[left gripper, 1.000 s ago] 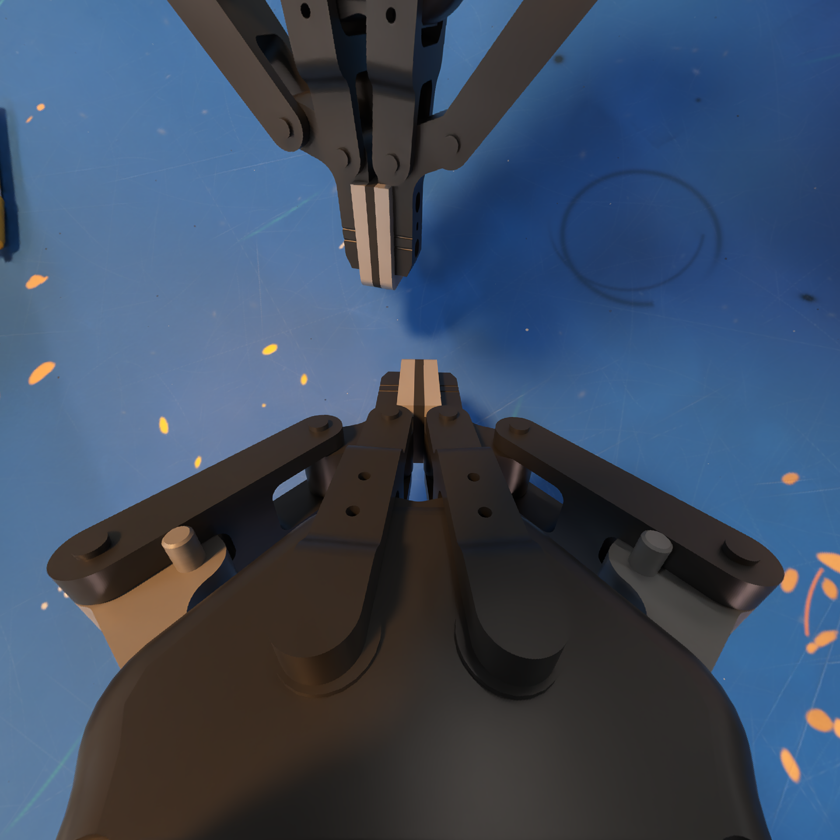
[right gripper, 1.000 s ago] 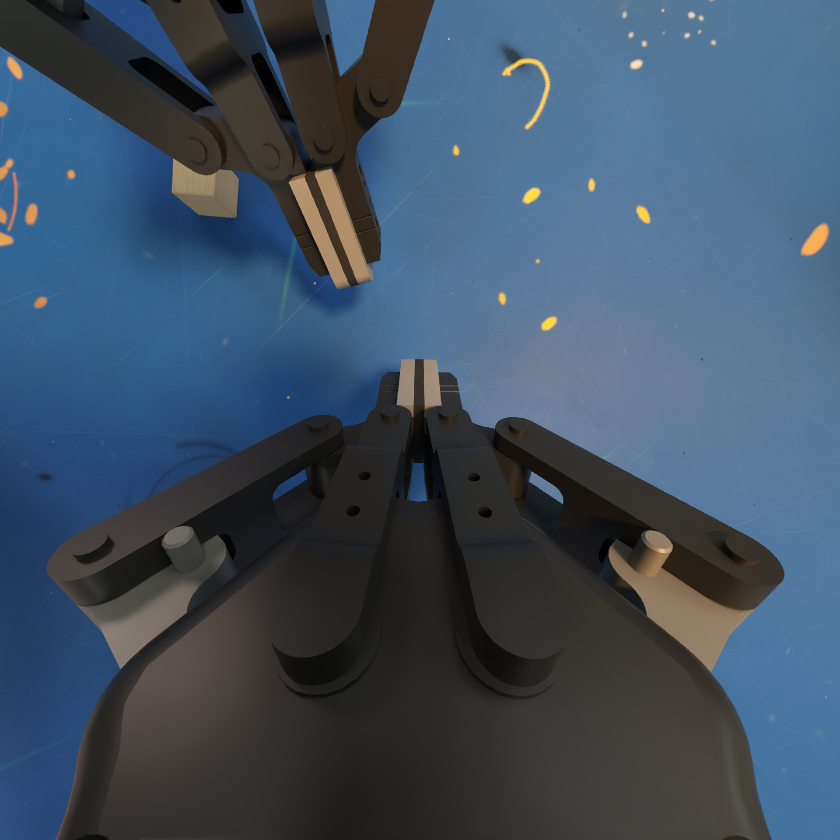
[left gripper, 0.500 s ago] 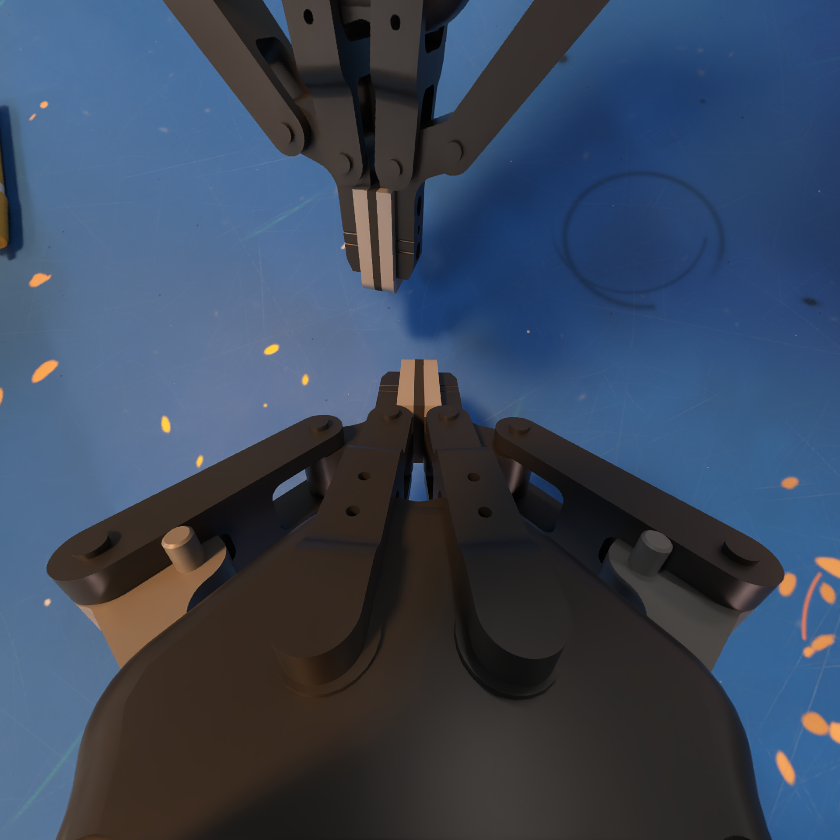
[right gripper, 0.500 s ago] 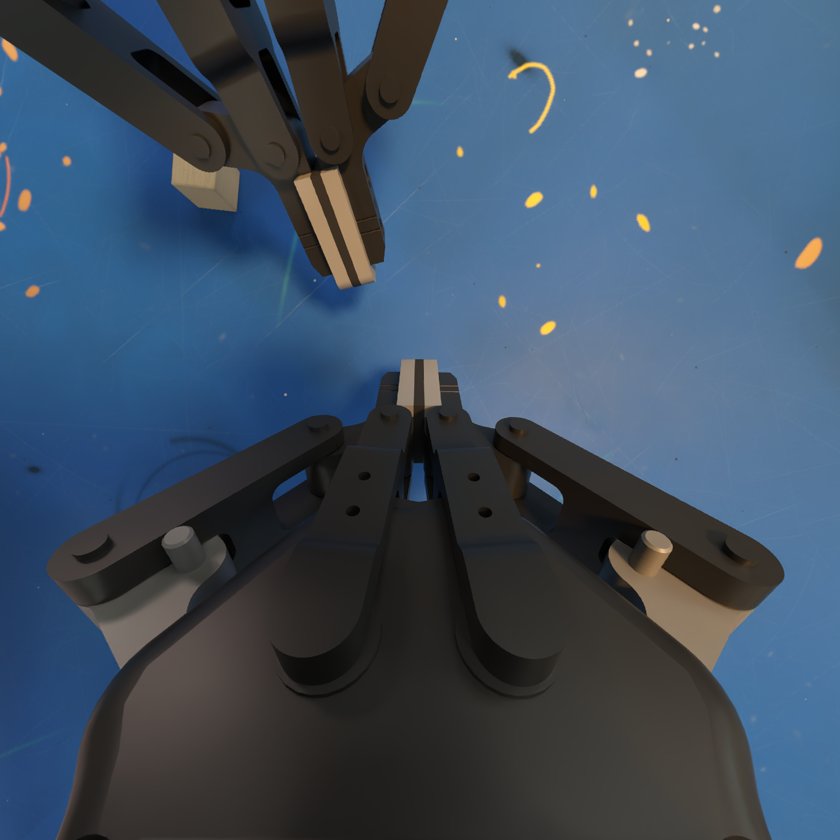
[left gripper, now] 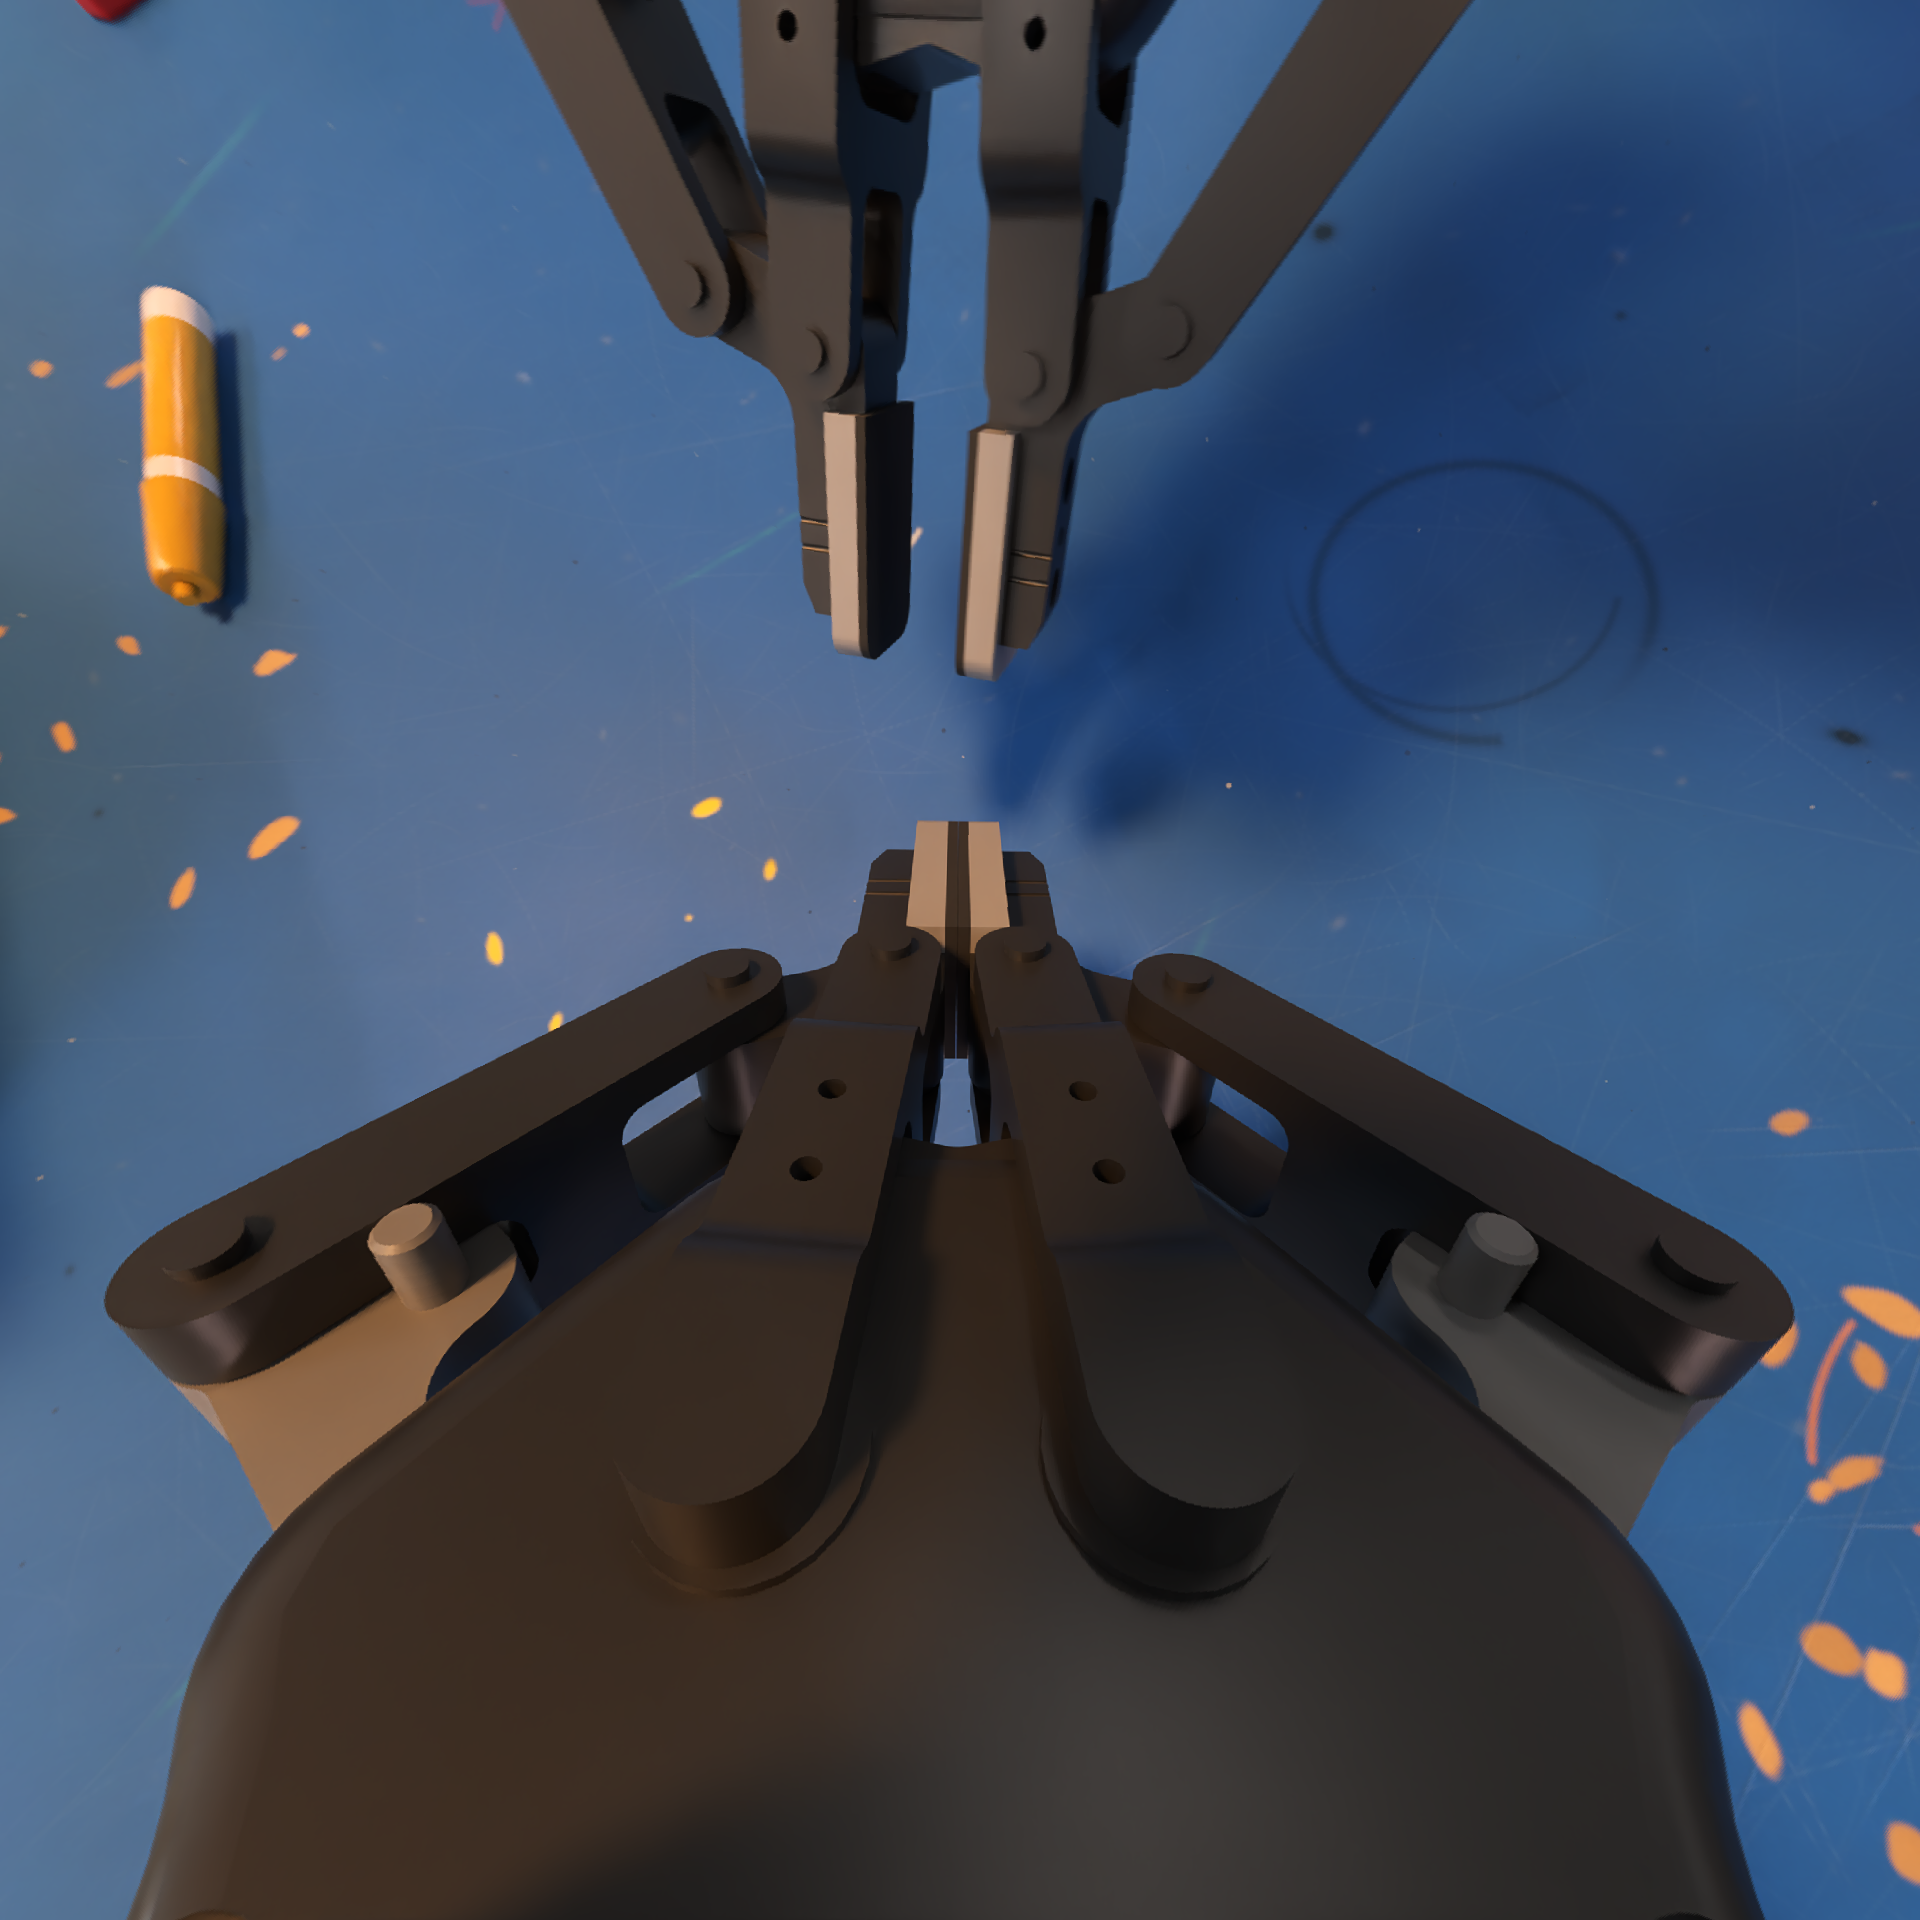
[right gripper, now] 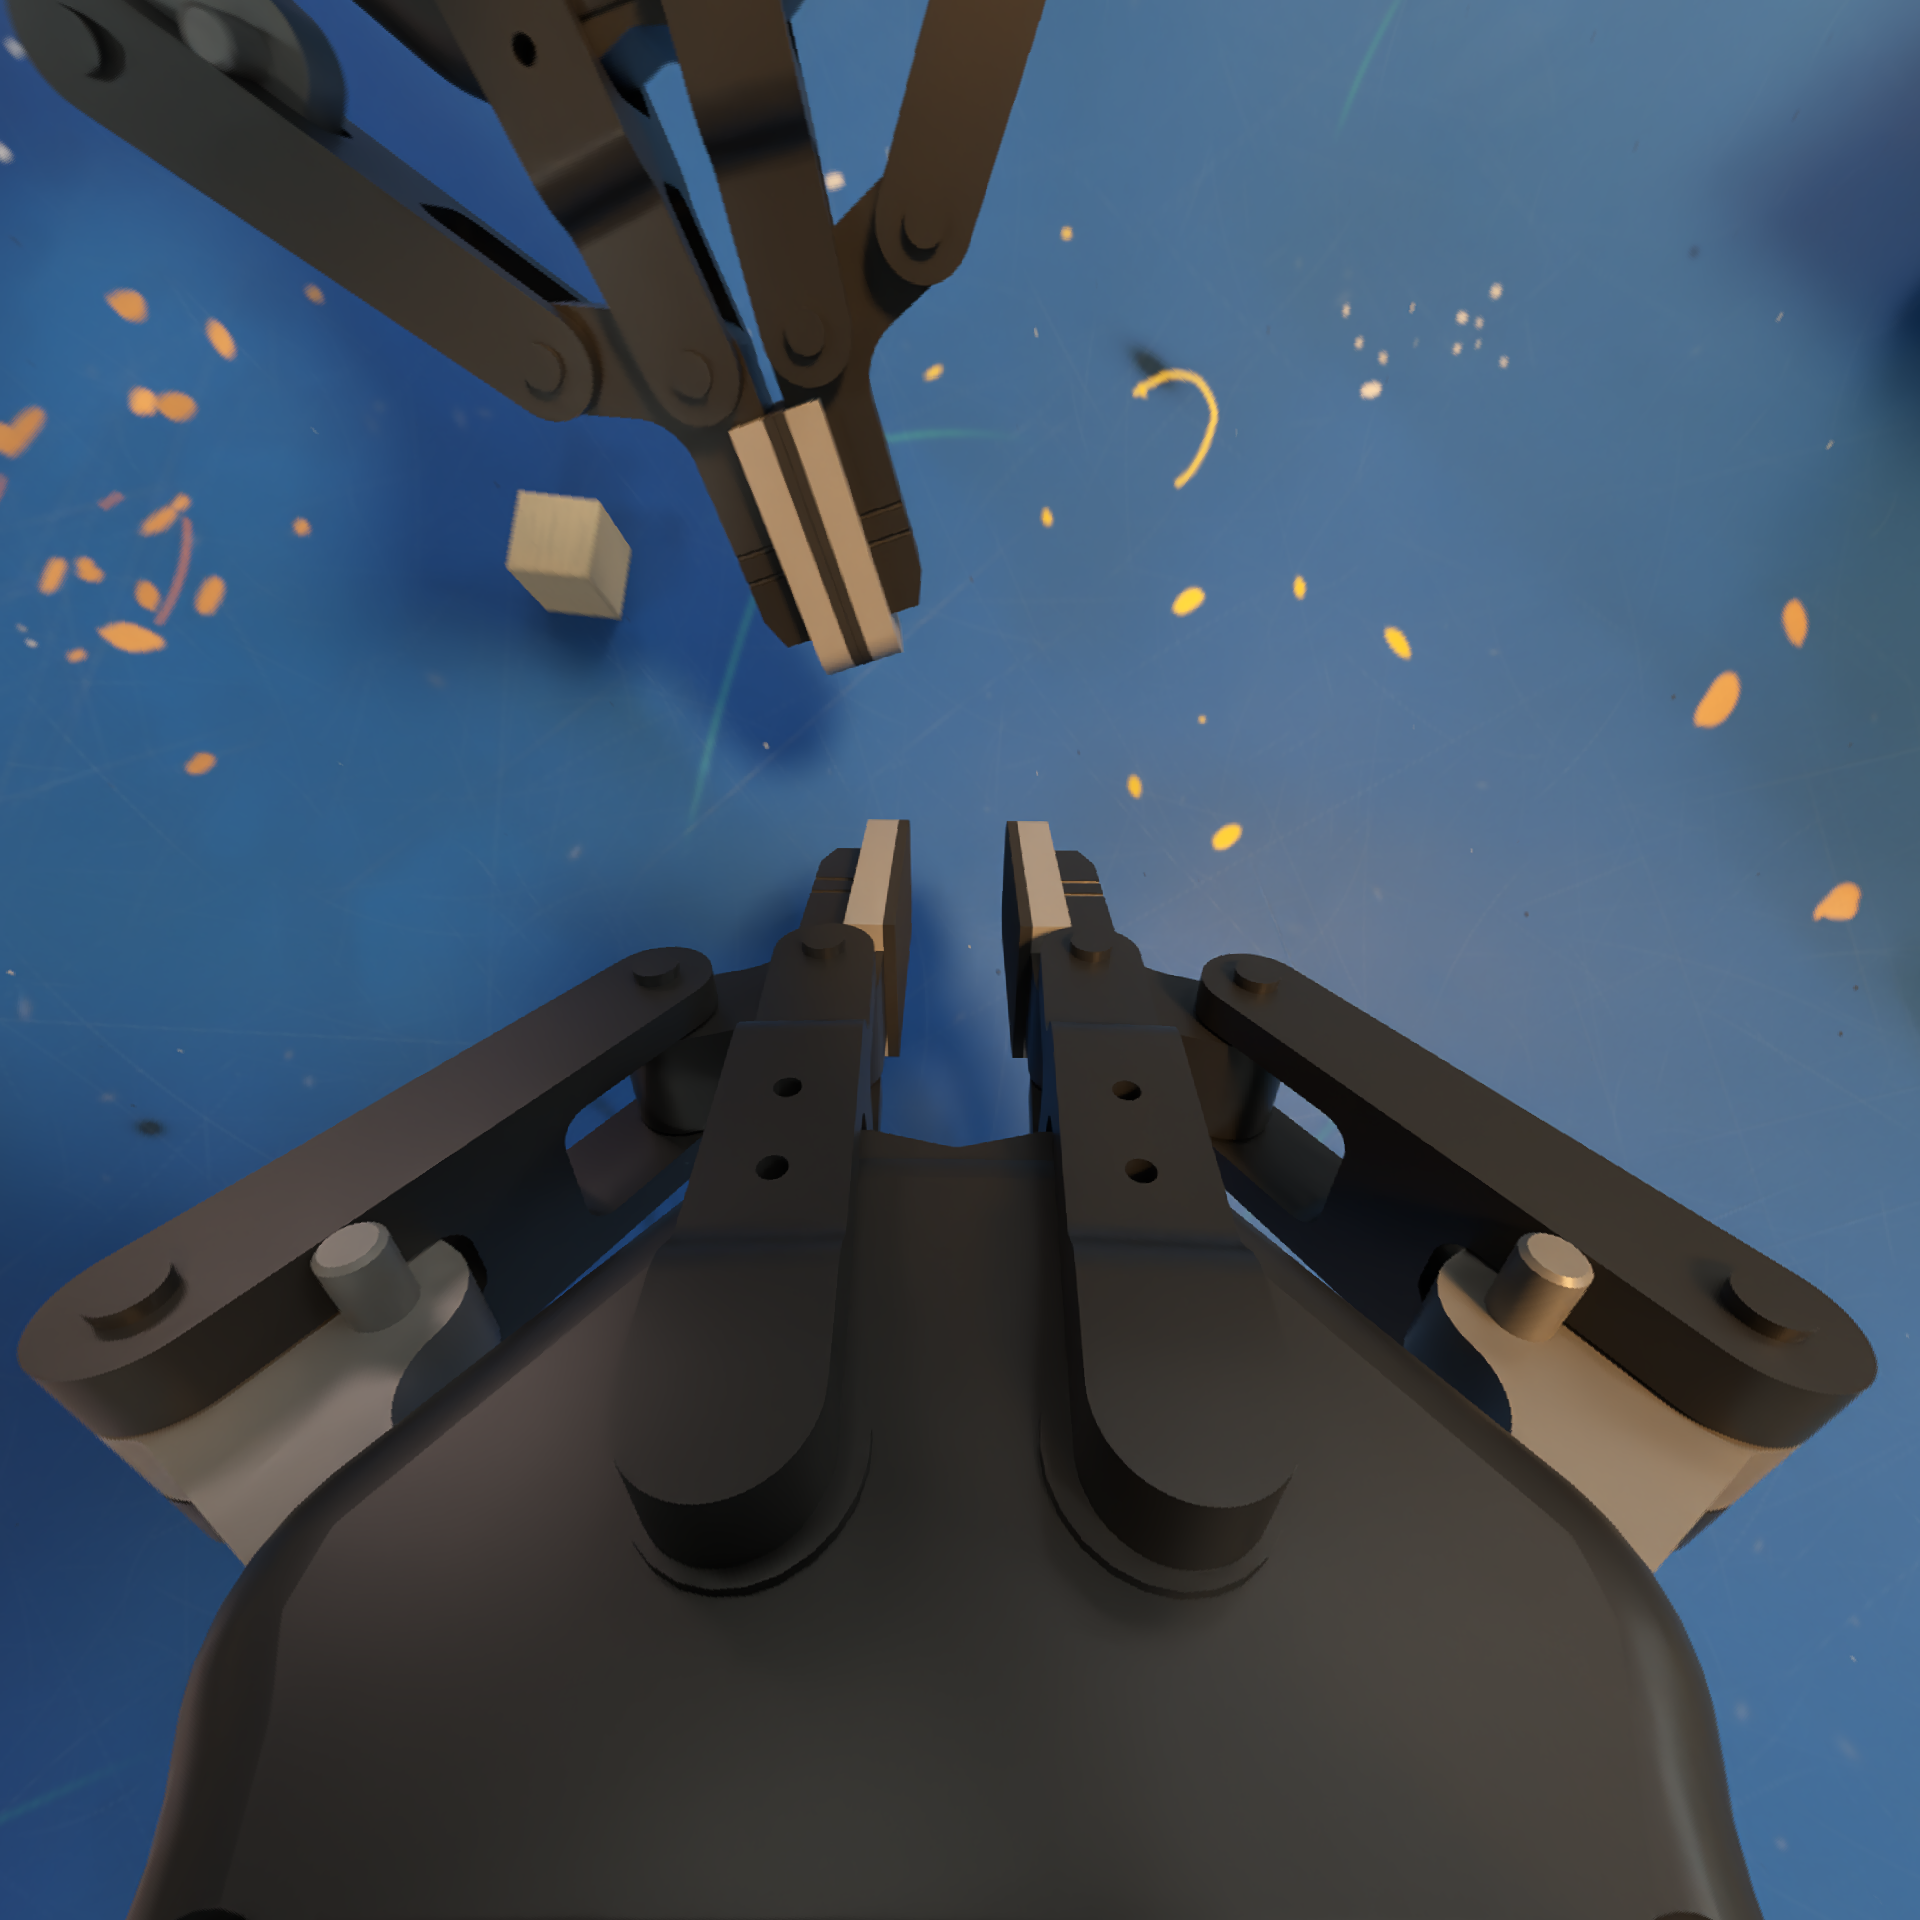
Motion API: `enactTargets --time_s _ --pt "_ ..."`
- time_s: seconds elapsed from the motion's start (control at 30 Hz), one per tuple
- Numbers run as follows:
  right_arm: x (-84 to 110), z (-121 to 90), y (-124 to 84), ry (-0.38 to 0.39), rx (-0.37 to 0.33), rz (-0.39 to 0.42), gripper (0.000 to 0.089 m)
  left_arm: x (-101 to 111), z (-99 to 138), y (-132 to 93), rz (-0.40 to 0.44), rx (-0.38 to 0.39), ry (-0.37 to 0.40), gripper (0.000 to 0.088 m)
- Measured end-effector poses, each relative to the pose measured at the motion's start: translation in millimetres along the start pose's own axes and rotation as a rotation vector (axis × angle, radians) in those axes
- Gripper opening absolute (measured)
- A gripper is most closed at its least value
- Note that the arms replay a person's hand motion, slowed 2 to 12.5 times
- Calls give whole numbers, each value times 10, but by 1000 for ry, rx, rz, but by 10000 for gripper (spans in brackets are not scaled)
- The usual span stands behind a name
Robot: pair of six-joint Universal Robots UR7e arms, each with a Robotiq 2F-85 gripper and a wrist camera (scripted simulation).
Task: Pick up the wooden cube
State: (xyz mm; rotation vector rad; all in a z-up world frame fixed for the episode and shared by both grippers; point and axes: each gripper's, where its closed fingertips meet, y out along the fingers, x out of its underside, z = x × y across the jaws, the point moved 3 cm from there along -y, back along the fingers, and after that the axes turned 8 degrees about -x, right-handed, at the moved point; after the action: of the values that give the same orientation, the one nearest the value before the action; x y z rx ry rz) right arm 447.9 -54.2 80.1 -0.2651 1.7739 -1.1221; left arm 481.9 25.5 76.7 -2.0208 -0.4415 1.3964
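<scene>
The wooden cube [right gripper: 568, 553] is small and pale and sits on the blue table in the right wrist view, up and to the left of my right gripper. My right gripper [right gripper: 956, 836] is open by a narrow gap and empty. It also shows in the left wrist view [left gripper: 920, 660], pointing toward the camera with its fingers parted. My left gripper [left gripper: 957, 831] is shut and empty. It shows in the right wrist view [right gripper: 860, 652] too, just right of the cube and not touching it. The cube is not in the left wrist view.
An orange cylinder with white bands [left gripper: 180, 445] lies at the left in the left wrist view. A bit of something red [left gripper: 109, 8] shows at that view's top left corner. The blue table [right gripper: 1455, 935] has orange flecks and a dark ring mark [left gripper: 1475, 597].
My right gripper has opened from shut to a narrow gap. Both wrist views have pulled back, so the cube and the orange cylinder show fully. The left gripper stays shut.
</scene>
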Motion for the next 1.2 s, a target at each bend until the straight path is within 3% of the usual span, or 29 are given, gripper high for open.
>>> enactTargets --time_s 0.33,0.5,0.63,0.87,1.2 --pt "-186 -256 -72 -37 -28 167 286 -65 -86 -350 76 -81 -41 24" --pt "-272 -474 -7 -65 -71 233 348 -51 -112 -544 111 -125 -69 115" --pt "-327 -654 105 -80 -112 268 375 -14 -119 -691 133 -162 -94 127" --pt "-339 -869 396 -89 -145 238 373 90 -80 -896 159 -218 -124 139" --pt "-323 -845 756 -48 -58 158 355 295 65 -1025 165 -262 -155 159"
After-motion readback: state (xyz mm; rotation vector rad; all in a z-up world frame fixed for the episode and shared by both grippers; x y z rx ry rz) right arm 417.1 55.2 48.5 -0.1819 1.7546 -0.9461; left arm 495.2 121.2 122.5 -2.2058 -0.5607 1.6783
